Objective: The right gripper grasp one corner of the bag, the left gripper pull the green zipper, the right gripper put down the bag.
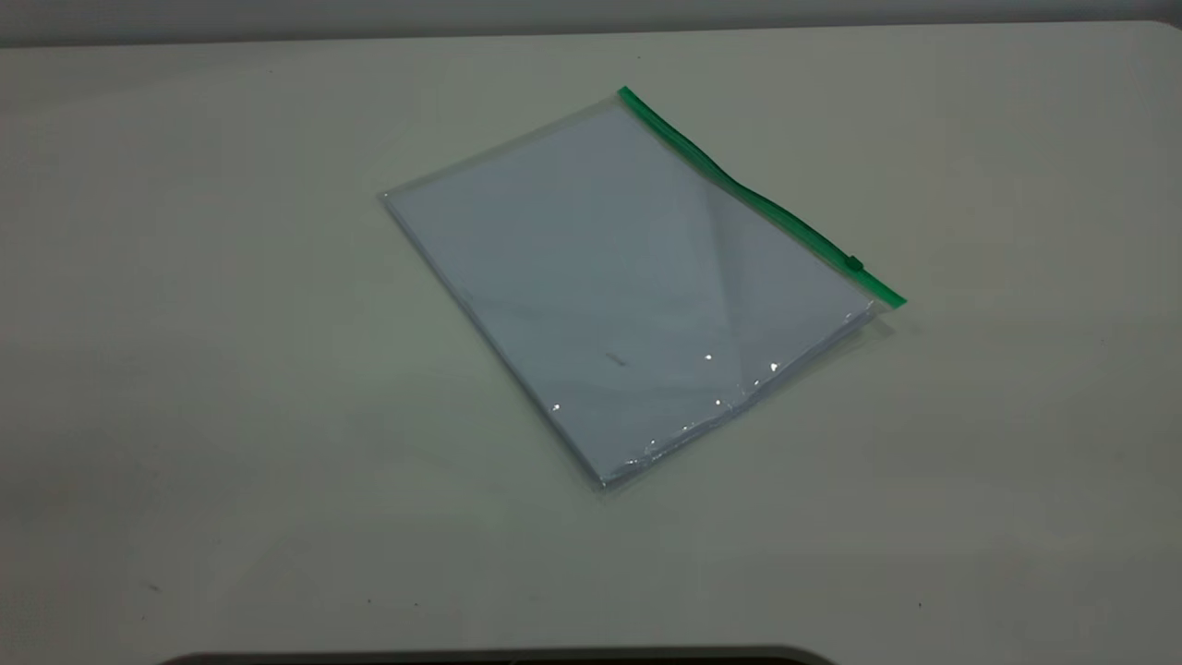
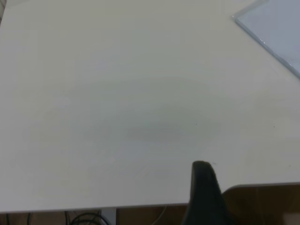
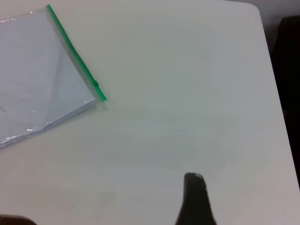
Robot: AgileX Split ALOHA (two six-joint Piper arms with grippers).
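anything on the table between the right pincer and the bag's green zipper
Nothing: in the right wrist view only bare table lies between the right pincer and the green zipper of the bag.

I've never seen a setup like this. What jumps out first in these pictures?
A clear bag of white paper lies flat in the middle of the pale table. The bright green zipper along its far right edge catches the eye, with its small slider near the nearer end. Neither gripper is near the bag.

Soft even overhead light, small glints on the bag (image 1: 628, 296), hazy wrist views
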